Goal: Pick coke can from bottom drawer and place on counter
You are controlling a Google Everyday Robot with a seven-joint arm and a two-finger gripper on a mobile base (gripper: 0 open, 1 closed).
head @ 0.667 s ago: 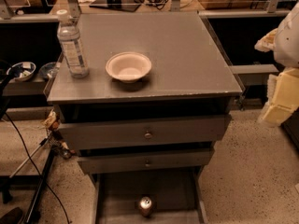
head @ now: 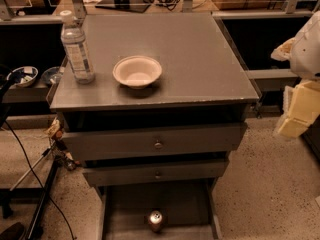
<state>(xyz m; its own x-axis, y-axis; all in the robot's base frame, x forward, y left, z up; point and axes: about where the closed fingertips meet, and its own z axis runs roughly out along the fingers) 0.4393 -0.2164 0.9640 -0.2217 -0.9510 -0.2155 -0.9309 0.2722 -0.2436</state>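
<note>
The coke can (head: 155, 220) stands upright on the floor of the open bottom drawer (head: 125, 209), near its front middle, with its silver top showing. The counter (head: 200, 54) is the flat grey top of the cabinet above it. My gripper (head: 296, 111) hangs at the right edge of the view, beside the cabinet's right side and above counter height. It is well apart from the can and holds nothing that I can see.
A clear water bottle (head: 76, 49) stands at the counter's left edge, with a white bowl (head: 137, 71) beside it. Two closed drawer fronts with knobs (head: 158, 144) sit above the open drawer. Cables and a stand are on the floor at left.
</note>
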